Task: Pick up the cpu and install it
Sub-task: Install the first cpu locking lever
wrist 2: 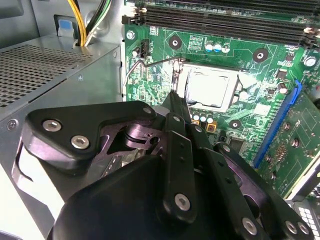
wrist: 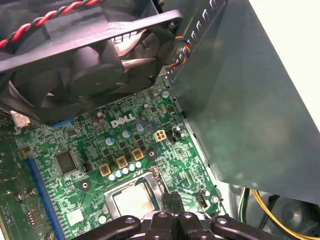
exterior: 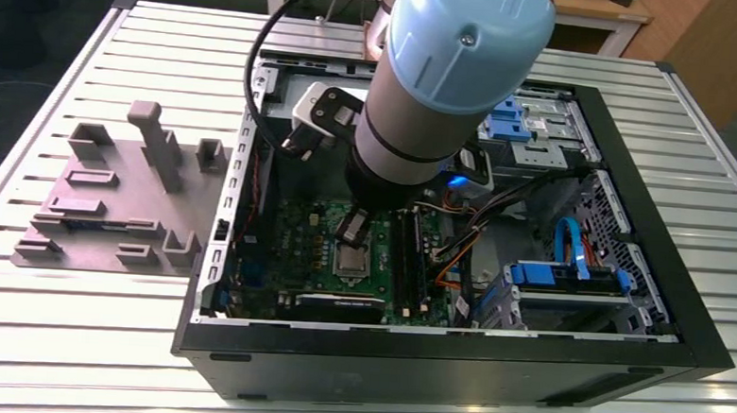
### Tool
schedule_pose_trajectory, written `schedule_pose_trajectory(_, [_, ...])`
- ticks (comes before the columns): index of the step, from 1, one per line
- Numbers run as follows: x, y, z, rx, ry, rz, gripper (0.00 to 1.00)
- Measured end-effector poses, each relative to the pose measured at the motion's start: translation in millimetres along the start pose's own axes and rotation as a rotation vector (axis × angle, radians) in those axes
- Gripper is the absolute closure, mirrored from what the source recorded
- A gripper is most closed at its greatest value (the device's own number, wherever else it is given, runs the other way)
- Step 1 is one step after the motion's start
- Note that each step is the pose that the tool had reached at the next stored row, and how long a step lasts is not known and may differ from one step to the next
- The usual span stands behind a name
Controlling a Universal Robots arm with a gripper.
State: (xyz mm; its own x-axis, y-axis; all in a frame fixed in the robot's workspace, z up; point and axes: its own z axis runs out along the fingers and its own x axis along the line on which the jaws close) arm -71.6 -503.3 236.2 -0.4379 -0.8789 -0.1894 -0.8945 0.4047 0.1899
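Silvery cpu [wrist 2: 210, 87] lying in socket [wrist 2: 182, 82], pincer [wrist 2: 174, 96] near it

Open black case [exterior: 461, 377] lay on slatted metal table [exterior: 71, 342]. Grey fixture block [exterior: 104, 202] with upright pegs sat beside case, on exterior view's left. Green motherboard [exterior: 303, 250] lay inside case. Blue drive brackets [exterior: 567, 277] stood toward exterior view's right, with blue cable [exterior: 577, 246] just above. In first wrist view, black fan [wrist: 95, 65] with red-black wires [wrist: 50, 17] overlapped board. In second wrist view, perforated grey box [wrist 2: 35, 70] sat beside board, yellow cables [wrist 2: 77, 20] behind box, memory slots [wrist 2: 215, 20] along board's edge.
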Motion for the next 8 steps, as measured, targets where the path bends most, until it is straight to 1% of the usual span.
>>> schedule_pose_trajectory(8, [-0.1,-0.2,0.0,0.0000,0.0001,0.000,0.90])
